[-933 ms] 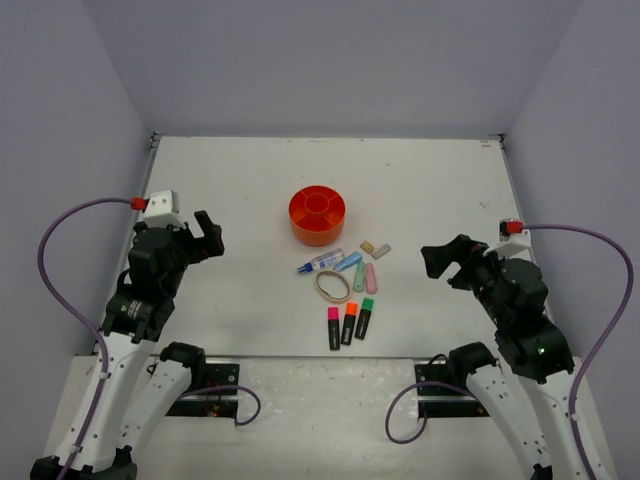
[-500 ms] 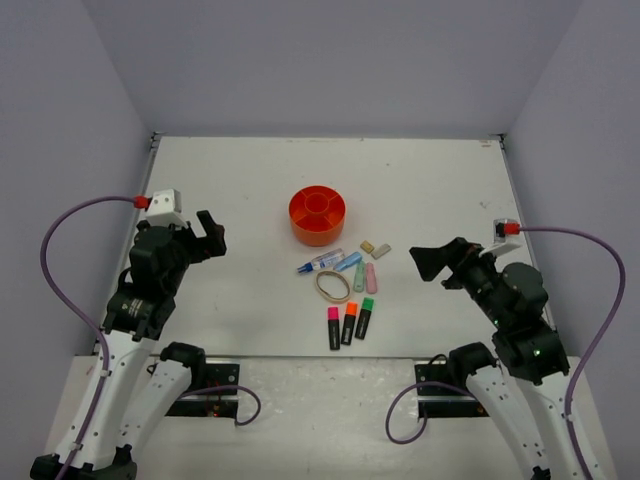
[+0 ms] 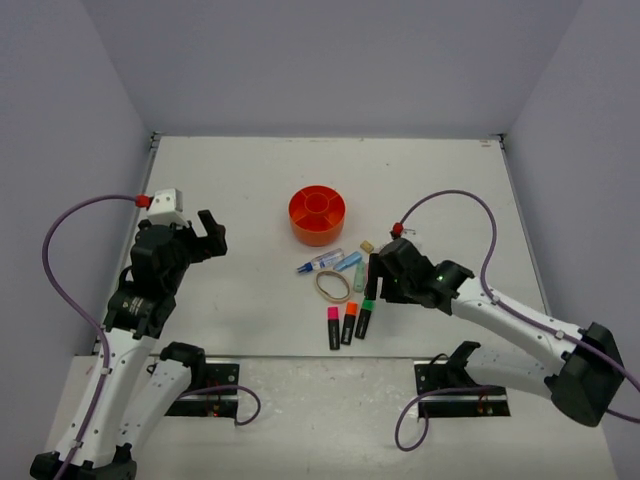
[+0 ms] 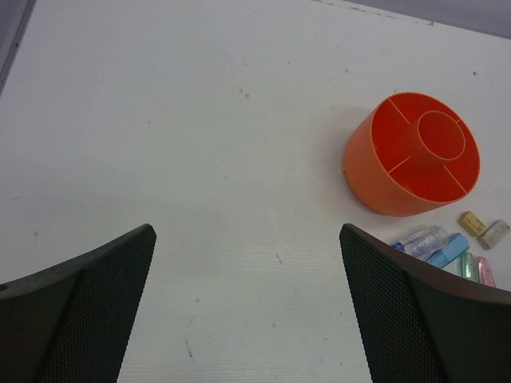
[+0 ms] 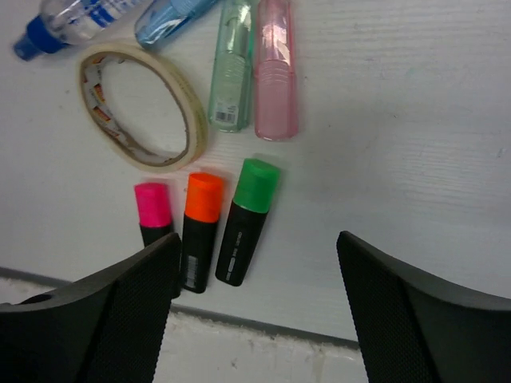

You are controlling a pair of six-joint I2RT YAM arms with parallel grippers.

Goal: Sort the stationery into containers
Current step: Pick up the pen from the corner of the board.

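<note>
The orange round organizer [image 3: 318,215] stands mid-table and shows in the left wrist view [image 4: 415,155]. In front of it lie the blue-tipped pen [image 5: 68,20], blue [image 5: 172,16], green [image 5: 233,68] and pink [image 5: 275,72] mini markers, and the tan band [image 5: 144,108]. The pink-capped [image 5: 152,211], orange-capped [image 5: 200,231] and green-capped [image 5: 249,219] highlighters lie side by side. Two tan blocks [image 4: 483,228] lie right of the organizer. My right gripper [image 3: 377,281] is open and empty, hovering over the green highlighter [image 3: 365,318] and mini markers. My left gripper [image 3: 207,236] is open and empty, far left of the organizer.
The table's front edge [image 5: 263,327] runs just below the highlighters in the right wrist view. Grey walls close the table on three sides. The right arm stretches from the lower right across the table toward the stationery.
My right arm has swung left and reached out from the table's right side to over the stationery cluster. The left arm has barely moved. No object has moved.
</note>
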